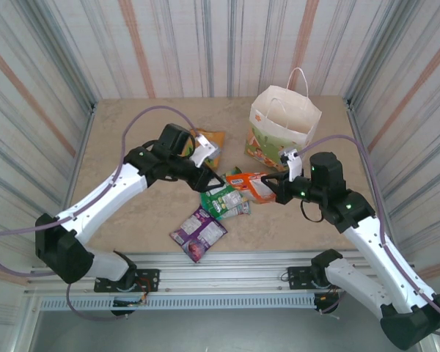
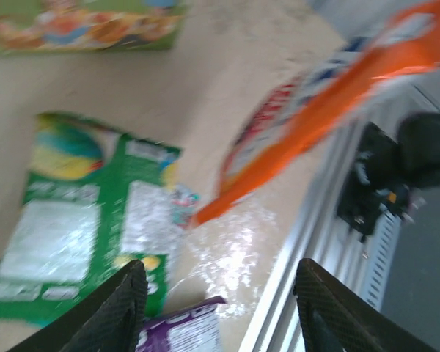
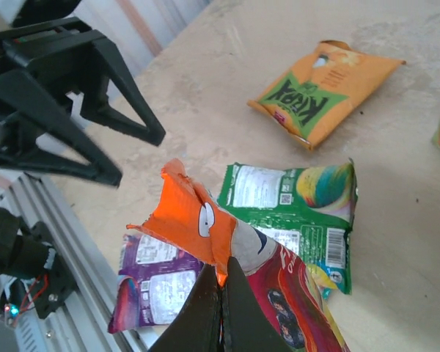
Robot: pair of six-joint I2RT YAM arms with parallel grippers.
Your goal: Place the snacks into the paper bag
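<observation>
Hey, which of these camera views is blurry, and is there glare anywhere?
Left wrist view: blurred throughout, the green packet and orange-red packet smeared, with a bright glare patch on the table. Right wrist view: sharp, lettering on the orange packet readable. Top external view: in focus, evenly lit, soft shadows.

**Bag and packets, by colour**

The paper bag is white with a green-orange picture. Left of it lies an orange packet with green lettering. In front of the bag are an orange-red packet, a green packet with white panels, and a purple packet, its panels seemingly silvery-white
</observation>
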